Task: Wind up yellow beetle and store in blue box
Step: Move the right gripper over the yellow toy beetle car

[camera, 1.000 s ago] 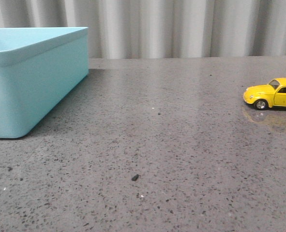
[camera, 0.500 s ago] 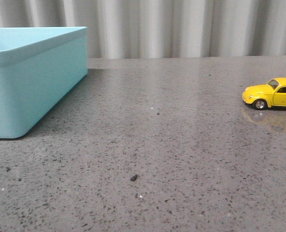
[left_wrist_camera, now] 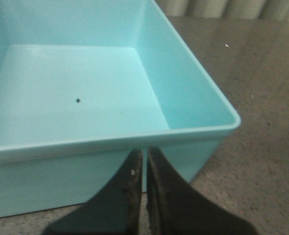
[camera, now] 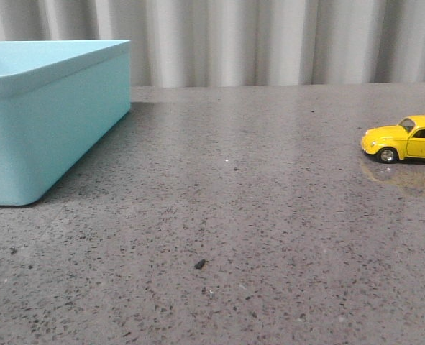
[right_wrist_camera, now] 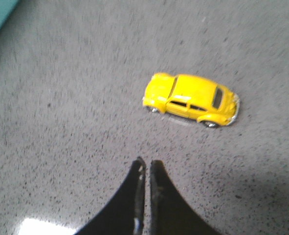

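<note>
The yellow beetle point(camera: 406, 139) stands on its wheels at the right edge of the front view, partly cut off. In the right wrist view the whole yellow beetle point(right_wrist_camera: 191, 99) shows on the table, a short way beyond my right gripper point(right_wrist_camera: 146, 162), which is shut and empty. The blue box point(camera: 47, 115) stands at the left of the table. In the left wrist view the blue box point(left_wrist_camera: 193, 93) is empty but for a dark speck, and my left gripper point(left_wrist_camera: 144, 152) is shut and empty just in front of its near wall. Neither gripper shows in the front view.
The grey speckled table point(camera: 226, 215) has a small dark crumb point(camera: 200, 264) near the middle front. A pale pleated curtain point(camera: 270, 36) hangs behind the table's back edge. A corner of the blue box point(right_wrist_camera: 0, 12) shows in the right wrist view.
The front view shifts very slightly. The beetle and the box stay where they were.
</note>
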`<state>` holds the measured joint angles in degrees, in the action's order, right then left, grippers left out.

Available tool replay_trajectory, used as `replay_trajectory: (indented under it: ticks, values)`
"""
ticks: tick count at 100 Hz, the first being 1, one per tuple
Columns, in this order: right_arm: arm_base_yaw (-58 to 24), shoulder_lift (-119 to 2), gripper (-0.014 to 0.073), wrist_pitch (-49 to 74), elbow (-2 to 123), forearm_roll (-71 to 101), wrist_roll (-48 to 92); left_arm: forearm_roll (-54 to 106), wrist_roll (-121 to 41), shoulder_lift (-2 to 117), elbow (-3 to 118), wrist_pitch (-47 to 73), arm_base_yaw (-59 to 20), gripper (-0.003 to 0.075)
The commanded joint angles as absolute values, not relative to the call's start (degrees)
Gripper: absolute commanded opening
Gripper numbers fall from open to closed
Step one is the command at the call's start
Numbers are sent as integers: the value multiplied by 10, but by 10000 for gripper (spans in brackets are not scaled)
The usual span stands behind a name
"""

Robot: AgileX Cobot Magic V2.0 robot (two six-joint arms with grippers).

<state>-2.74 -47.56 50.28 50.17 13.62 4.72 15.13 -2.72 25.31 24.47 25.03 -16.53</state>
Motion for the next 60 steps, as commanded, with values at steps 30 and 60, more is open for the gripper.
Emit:
replay_trajectory:
  ticks: [30, 60]
  values:
    - [-30, -736, -57, 625, 711, 121, 52, 156, -27, 275, 267, 179, -265, -21]
    - [-38, -815, -57, 633, 750, 85, 44, 156, -27, 275, 267, 185, -268, -21]
